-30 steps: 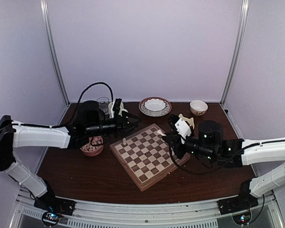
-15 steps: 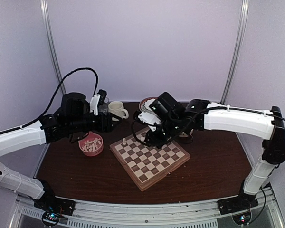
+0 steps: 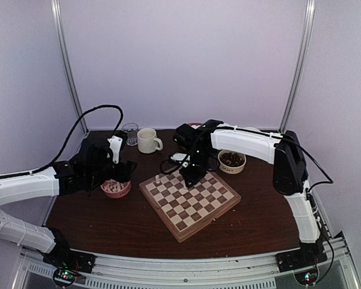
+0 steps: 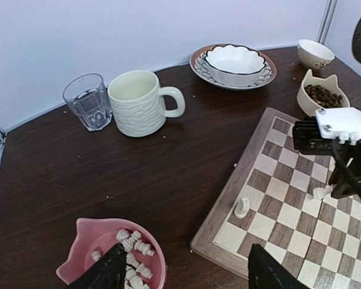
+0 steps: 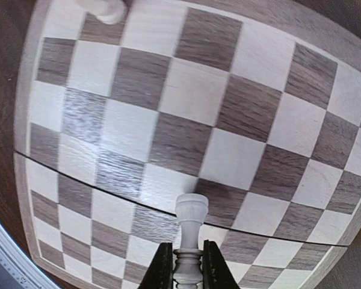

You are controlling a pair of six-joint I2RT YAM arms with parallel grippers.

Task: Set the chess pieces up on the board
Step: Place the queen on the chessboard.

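Chess piece (image 5: 190, 229) is clamped in right end effector (image 5: 183, 264) pointing down over board (image 5: 168, 138).

The dark worktop (image 3: 102, 214) carried the board (image 3: 186, 206) in the middle, with a pink bowl (image 4: 87, 238) near its left corner. Toward the back stood a glass (image 4: 88, 101), a cream mug (image 4: 138, 103), a patterned plate (image 4: 198, 63) and a cat-eared bowl (image 4: 310, 99).

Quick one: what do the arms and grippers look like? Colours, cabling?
Left arm and right arm: white shells, black joints and wrists. A loose black cable loops off each. Left gripper and right gripper have black fingers; a white bracket sits behind the right one.
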